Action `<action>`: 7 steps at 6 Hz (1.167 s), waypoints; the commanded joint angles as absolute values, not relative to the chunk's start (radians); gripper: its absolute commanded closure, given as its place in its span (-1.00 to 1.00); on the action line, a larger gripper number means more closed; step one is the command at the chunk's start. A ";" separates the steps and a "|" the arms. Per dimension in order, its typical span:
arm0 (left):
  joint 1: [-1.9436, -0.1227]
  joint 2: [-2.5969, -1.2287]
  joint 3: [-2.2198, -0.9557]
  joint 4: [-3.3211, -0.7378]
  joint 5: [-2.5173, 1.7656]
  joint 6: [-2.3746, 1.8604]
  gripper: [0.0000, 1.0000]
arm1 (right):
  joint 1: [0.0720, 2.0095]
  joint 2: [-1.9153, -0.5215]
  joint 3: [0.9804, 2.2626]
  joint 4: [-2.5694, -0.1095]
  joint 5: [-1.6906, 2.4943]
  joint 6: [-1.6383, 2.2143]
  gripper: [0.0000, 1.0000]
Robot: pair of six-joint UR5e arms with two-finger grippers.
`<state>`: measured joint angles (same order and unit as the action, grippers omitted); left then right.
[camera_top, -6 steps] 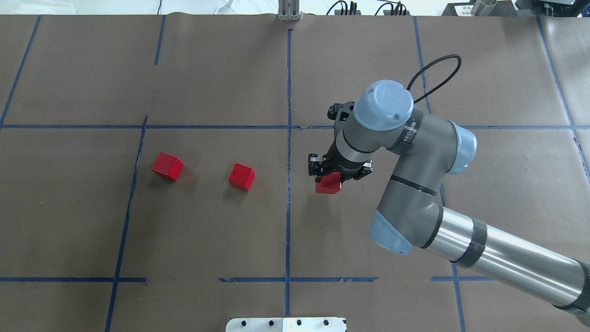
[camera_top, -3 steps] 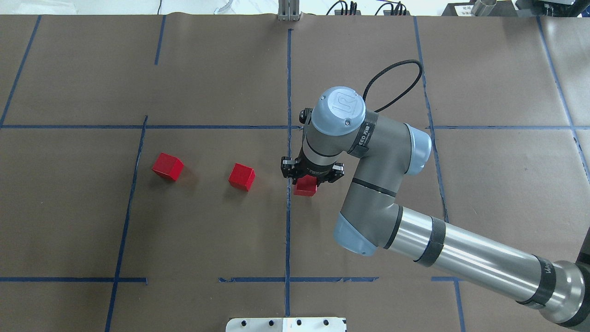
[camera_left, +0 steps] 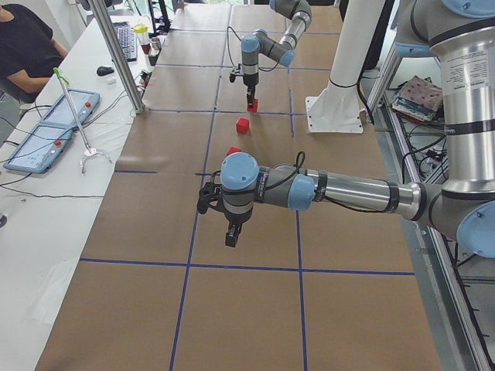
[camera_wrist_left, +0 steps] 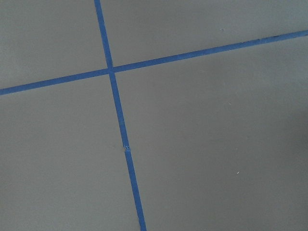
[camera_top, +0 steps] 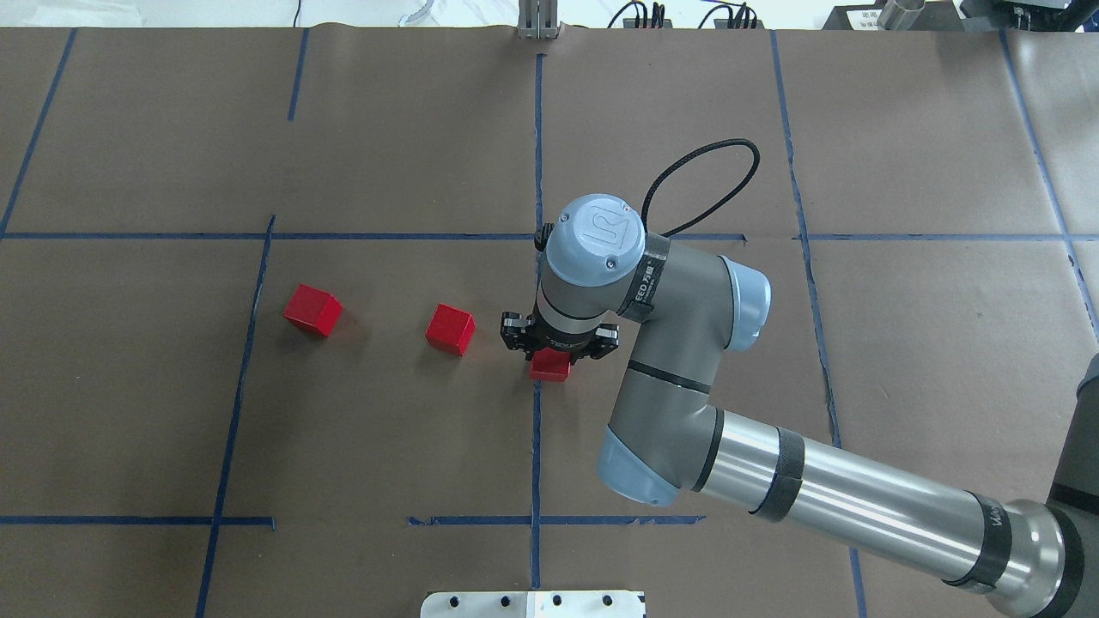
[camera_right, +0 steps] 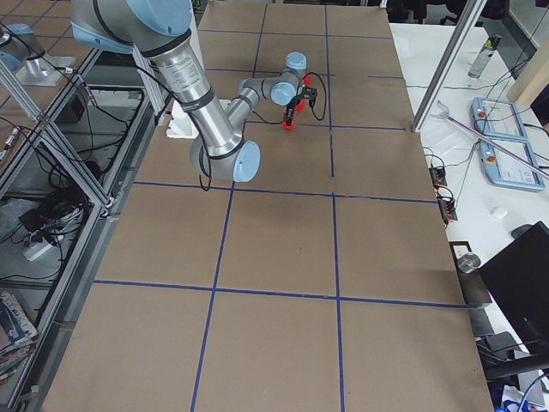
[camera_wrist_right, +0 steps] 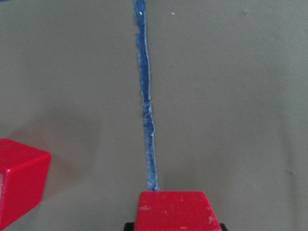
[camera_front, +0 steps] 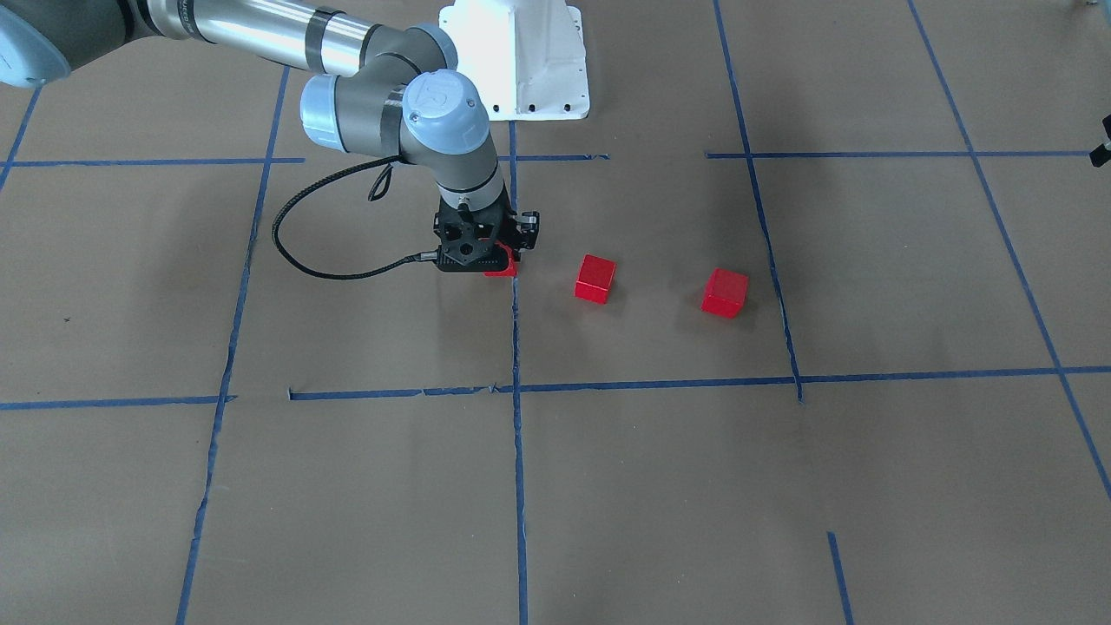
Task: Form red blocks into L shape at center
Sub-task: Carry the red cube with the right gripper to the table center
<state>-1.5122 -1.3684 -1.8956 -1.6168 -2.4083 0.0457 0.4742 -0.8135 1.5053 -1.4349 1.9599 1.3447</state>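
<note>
Red matte cube [camera_wrist_right: 173, 209] is pinched in the right gripper [camera_top: 551, 356], directly under it on the thin blue centre tape line [camera_wrist_right: 147, 120]. Can't tell if it touches the brown paper [camera_top: 386, 429]. Second red cube [camera_top: 450, 329] sits near, on the gripper's left, and the third red cube [camera_top: 312, 310] is farther left. Both are skewed to the tape. They're cubes, so no long axis. Right arm is nearest. Left gripper [camera_left: 231, 236] is well away, and I can't tell its jaw state.

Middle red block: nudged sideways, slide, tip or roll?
Middle red block likely slides, not rolls: flat-faced cube sitting flat on matte paper. Probably rigid and light; the held block shows no squeeze in the right gripper.
</note>
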 commanded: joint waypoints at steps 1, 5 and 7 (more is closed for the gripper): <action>-1.511 -1.368 -1.896 -1.617 -2.408 0.045 -1.00 | 0.459 -0.807 1.505 -1.437 1.951 1.345 0.97; -1.513 -1.368 -1.904 -1.617 -2.408 0.046 -1.00 | 0.448 -0.804 1.500 -1.450 1.948 1.345 0.31; -1.513 -1.368 -1.904 -1.617 -2.408 0.046 -1.00 | 0.449 -0.764 1.445 -1.451 1.948 1.344 -0.99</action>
